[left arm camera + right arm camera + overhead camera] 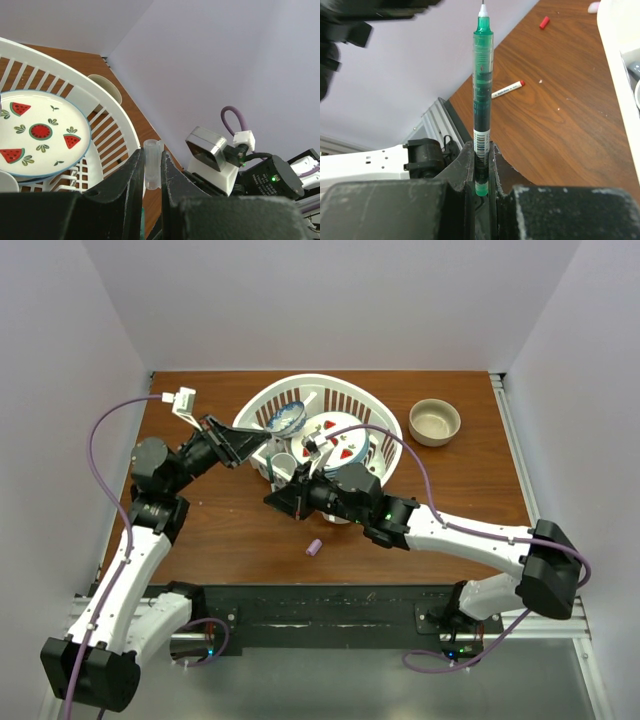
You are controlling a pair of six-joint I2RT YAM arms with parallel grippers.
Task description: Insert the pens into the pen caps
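My left gripper (pixel 151 156) is shut on a short clear pen cap (pixel 152 167) that stands upright between the fingers, beside the white basket. My right gripper (pixel 480 148) is shut on the lower end of a green pen (pixel 482 75), whose fine tip points up toward the blurred left gripper. Pen and cap are apart. In the top view the left gripper (pixel 262 442) and right gripper (pixel 274 500) are close together in front of the basket. A white-barrelled pen with a red end (pixel 507 90) and a red cap (pixel 544 22) lie on the table. A lilac cap (pixel 314 547) lies near the front edge.
The white ribbed basket (pixel 370 405) holds a watermelon plate (pixel 42 132), a blue-rimmed bowl (pixel 285 419) and cups. A beige bowl (pixel 435 422) stands at the back right. The metal rail (pixel 437 120) runs along the table's near edge.
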